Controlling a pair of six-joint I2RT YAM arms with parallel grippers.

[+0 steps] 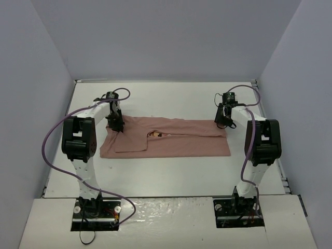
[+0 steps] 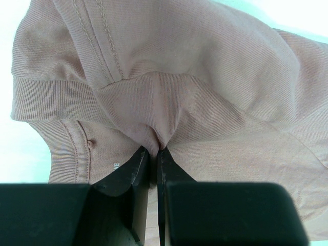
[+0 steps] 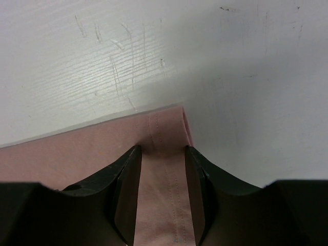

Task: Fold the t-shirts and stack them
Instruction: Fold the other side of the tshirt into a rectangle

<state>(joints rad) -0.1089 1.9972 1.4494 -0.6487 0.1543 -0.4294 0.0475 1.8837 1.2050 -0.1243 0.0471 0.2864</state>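
The dusty-pink t-shirt [image 1: 171,141] lies across the middle of the table, partly folded lengthwise, with a bit of its orange-brown print [image 1: 155,135] showing at the fold. My left gripper [image 1: 117,124] is at the shirt's far left corner. In the left wrist view it [image 2: 154,152] is shut on a pinched ridge of the pink fabric [image 2: 205,92], beside the ribbed collar [image 2: 51,100]. My right gripper [image 1: 223,121] is at the shirt's far right corner. In the right wrist view it [image 3: 163,149] is open, its fingers straddling the stitched hem [image 3: 164,174] at the shirt's corner.
The white tabletop [image 1: 166,98] is ringed by grey walls. The arm bases [image 1: 96,210] stand at the near edge, with purple cables looping along both arms. Bare scratched table [image 3: 154,56] lies beyond the hem.
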